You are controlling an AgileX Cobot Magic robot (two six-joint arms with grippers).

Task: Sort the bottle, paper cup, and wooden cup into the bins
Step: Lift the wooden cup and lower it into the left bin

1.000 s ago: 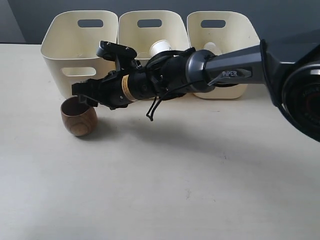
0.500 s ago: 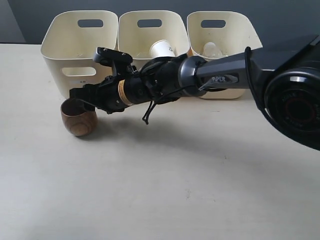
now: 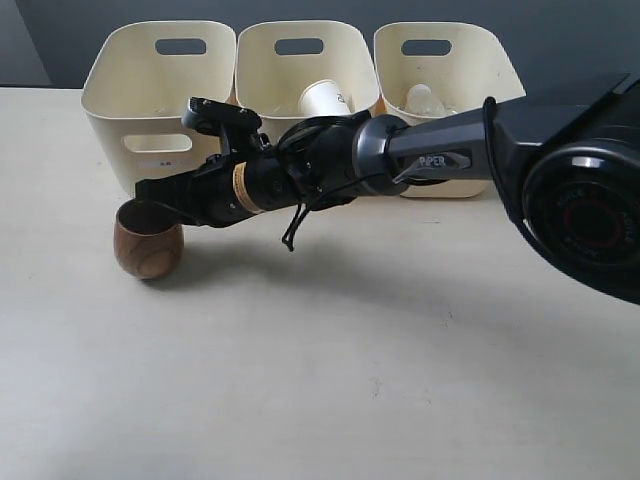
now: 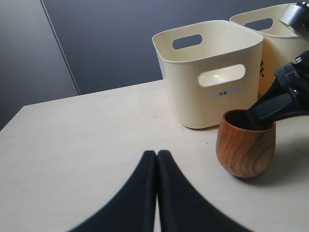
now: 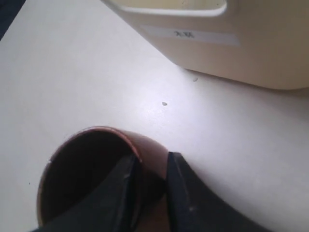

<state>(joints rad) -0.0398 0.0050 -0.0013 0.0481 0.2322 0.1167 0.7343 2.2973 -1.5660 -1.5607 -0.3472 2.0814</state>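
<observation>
Right end effector (image 5: pixel 147 181) pinching the wooden cup (image 3: pixel 147 240) wall.
One finger inside the rim, one outside; cup on the bench (image 3: pixel 380 350) before the leftmost bin (image 3: pixel 160 100). Advise a firm pinch and vertical lift clearing the bin wall. Left end effector (image 4: pixel 157 159) clenched, idle.

The pale table (image 3: pixel 400 400) carries three bins (image 3: pixel 160 90) along its far edge. The wooden cup (image 3: pixel 147 242) stands before the left bin.

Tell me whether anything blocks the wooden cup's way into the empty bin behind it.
Nothing visible does. The right gripper pinches the wooden cup by its rim, and the left bin stands open-topped directly behind, with only its front wall to lift over.
</observation>
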